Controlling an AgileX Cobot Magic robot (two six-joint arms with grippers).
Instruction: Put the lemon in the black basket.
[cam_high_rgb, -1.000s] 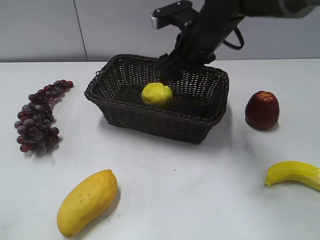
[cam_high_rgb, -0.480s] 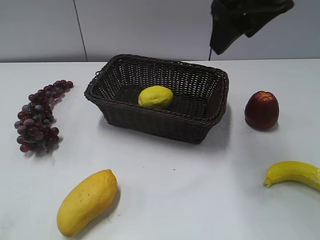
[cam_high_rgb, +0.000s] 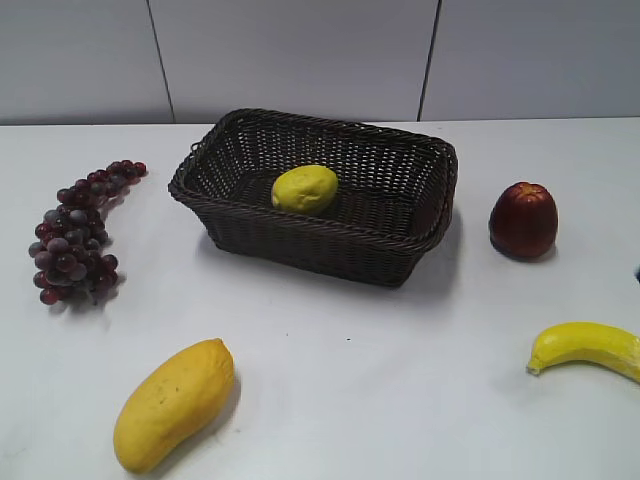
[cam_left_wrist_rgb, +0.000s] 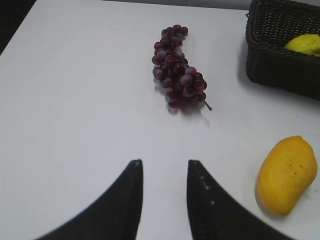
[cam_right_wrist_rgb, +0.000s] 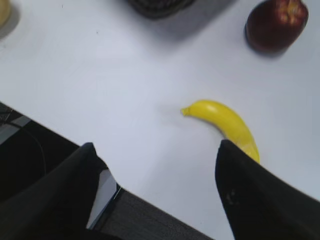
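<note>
Lemon (cam_high_rgb: 304, 188) sat inside the black basket (cam_high_rgb: 330, 255), on its floor toward the left half, nub pointing right; in the left wrist view only its top (cam_left_wrist_rgb: 304, 43) showed over the basket wall (cam_left_wrist_rgb: 280, 75). Basket stood mid-table toward the far side, on a plain matte white table (cam_high_rgb: 350, 380) that was evenly lit with soft shadows under each fruit. Behind the table ran a pale grey panelled wall (cam_high_rgb: 290, 55) with two dark vertical seams. No arm was visible in the exterior view. Left gripper (cam_left_wrist_rgb: 164, 172) hovered over bare table at the near-left, fingers spread with a narrow gap, holding nothing. Right gripper (cam_right_wrist_rgb: 156, 160) hung over the table's near edge, fingers spread wide, empty; dark floor and table rim showed under it. Grape bunch (cam_high_rgb: 78, 233) lay left of the basket, apart from it. Mango (cam_high_rgb: 173, 402) lay near-left, well apart from the basket. Red apple (cam_high_rgb: 523, 220) stood just right of the basket, not touching. Banana (cam_high_rgb: 588, 346) lay near-right, partly cut by the frame edge.
</note>
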